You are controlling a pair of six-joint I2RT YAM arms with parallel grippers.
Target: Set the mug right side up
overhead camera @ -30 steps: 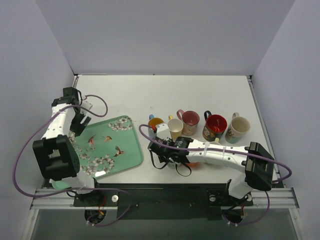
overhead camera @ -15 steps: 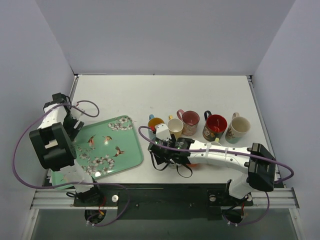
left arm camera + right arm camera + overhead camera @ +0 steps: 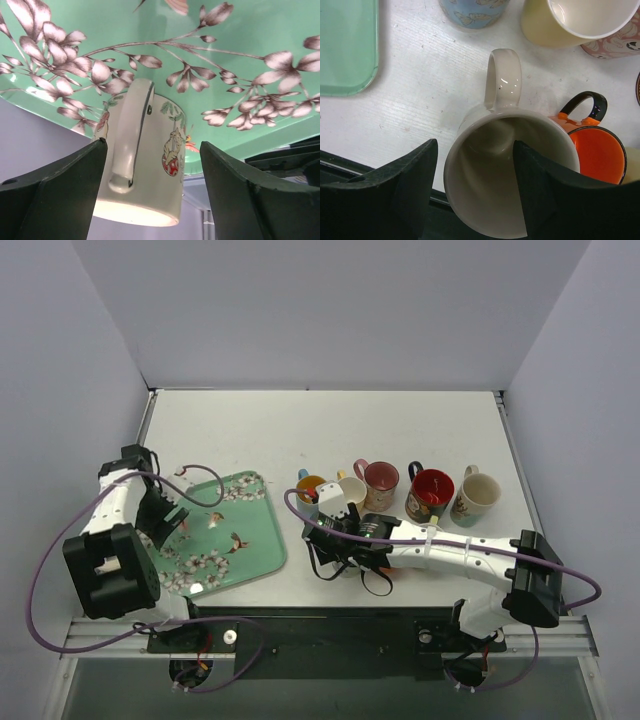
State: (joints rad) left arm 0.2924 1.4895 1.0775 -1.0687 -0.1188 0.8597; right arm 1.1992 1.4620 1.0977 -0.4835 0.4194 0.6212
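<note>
Both released: L tool (image 3: 152,147) moved in over tray (image 3: 260,30), astride mug (image 3: 150,170); R tool (image 3: 475,147) barely shifted.

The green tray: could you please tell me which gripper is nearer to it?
Left. The left gripper hangs over the tray; the right gripper sits beyond its right edge.

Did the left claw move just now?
Yes. The left claw slid toward the table's near edge, further over the green tray.
</note>
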